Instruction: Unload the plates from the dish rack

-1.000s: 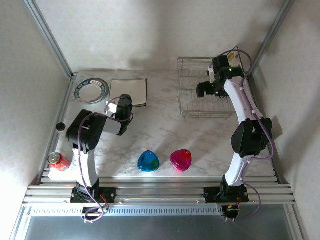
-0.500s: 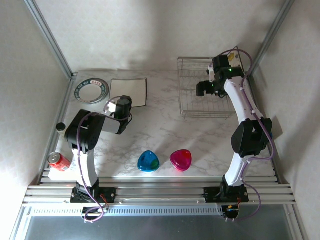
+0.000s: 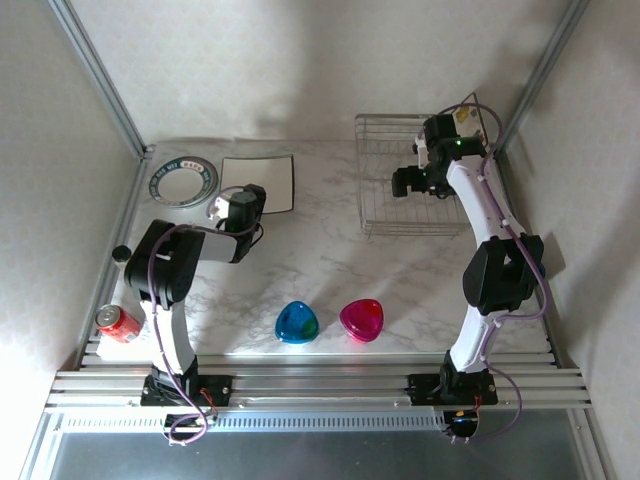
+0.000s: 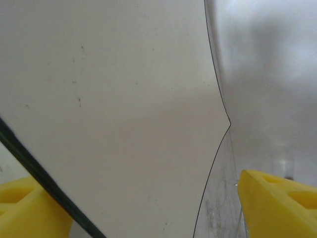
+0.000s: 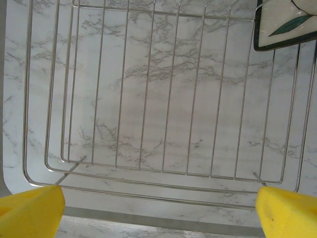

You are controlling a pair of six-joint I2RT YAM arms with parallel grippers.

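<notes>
Progress looked well along: left of the dish rack [image 3: 385, 170], a round plate [image 3: 183, 181] and a square plate [image 3: 257, 183] lay on the worktop. My left gripper [image 3: 248, 196] stood open at the square one's edge. My right gripper [image 3: 415, 182] hung open above the rack, with one flowered plate [image 5: 282, 25] apparently left in its far corner.

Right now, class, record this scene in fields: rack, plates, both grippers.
Rack: silver wire dish rack, far right of table, with a leaf-patterned square plate at one corner
Unloaded: square cream plate and round white plate with dark patterned rim, flat on the table's far left
Left gripper: open, at the cream plate's near edge
Right gripper: open, above the rack
</notes>
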